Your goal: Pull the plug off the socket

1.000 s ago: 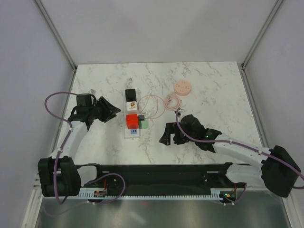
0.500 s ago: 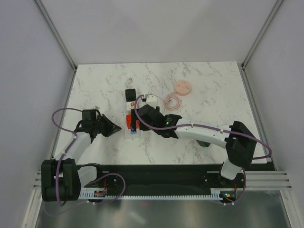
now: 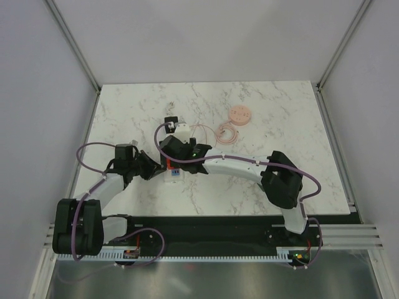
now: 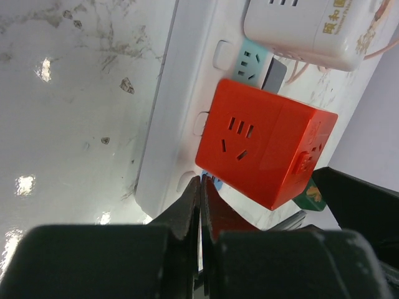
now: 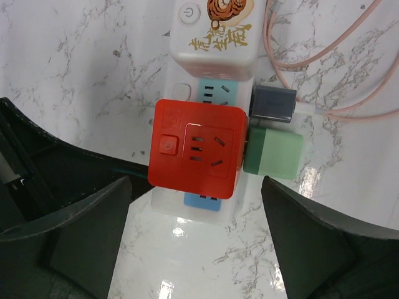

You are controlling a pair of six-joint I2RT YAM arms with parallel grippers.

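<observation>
Swung in from the right, the right pincer now straddles the red cube plug, spread wide and touching nothing. The left pincer has clamped shut on nothing, tips just beside the cube. One power strip lies mid-bench with one red cube, one white tiger-print adapter, one grey plug and one green cube. Only the top view shows the pink disc.

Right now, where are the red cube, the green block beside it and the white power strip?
red cube (image 5: 196, 148), right wrist view, top face with outlet slots.
green block (image 5: 273, 151), right wrist view, middle of its top.
white power strip (image 4: 179, 106), left wrist view, bare long edge.
</observation>
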